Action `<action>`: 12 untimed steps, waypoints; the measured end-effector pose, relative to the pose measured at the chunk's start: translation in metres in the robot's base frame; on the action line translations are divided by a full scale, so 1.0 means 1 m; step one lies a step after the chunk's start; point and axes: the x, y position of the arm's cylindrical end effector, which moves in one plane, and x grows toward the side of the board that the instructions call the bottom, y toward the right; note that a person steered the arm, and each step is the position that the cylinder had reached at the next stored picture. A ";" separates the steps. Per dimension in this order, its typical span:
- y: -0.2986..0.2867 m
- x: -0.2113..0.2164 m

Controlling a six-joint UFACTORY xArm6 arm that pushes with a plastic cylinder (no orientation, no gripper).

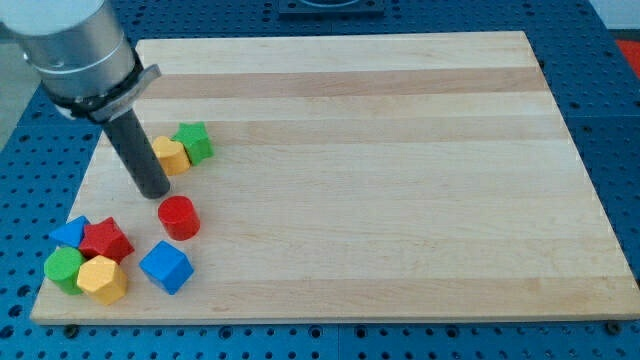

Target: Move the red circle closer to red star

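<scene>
A wooden board is seen lying on a blue perforated table. The arm is seen at the view's upper left, ending in a dark rod; no jaws are carried, so nothing can be opened or clamped. The rod's lower end, my tip, is set on the board just above and to the left of the red circle, with a narrow strip of wood apparently left between them, though contact cannot be ruled out from this angle.

The red circle is placed near the board's left side, up and to the right of the red star, with a small gap between the two. The red star is packed into a cluster at the lower left corner: a blue block is pressed against its left, a green block lies below-left, and a yellow block is found directly beneath it. A blue cube is set just to the right of this cluster, below the red circle.

Just right of the rod, a yellow block and a green block are seen touching each other.
</scene>
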 end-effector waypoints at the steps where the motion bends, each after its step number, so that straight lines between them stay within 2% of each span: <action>1: 0.012 -0.006; 5: 0.016 0.047; 6: 0.016 0.049; 7: 0.034 0.018; 8: 0.083 0.006; 10: 0.098 0.021; 12: 0.077 0.042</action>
